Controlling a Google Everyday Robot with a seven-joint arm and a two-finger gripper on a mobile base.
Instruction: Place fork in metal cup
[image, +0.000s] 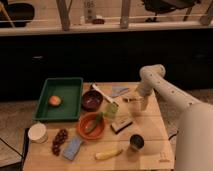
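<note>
Green tray (67, 95), orange bowl (80, 128), tan table (150, 127); pale end effector (141, 103) above its right side.

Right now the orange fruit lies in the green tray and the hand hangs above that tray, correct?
No. The camera view shows the hand at the right side of the table as pictured, well apart from the green tray. The orange fruit does lie in the tray.
</note>
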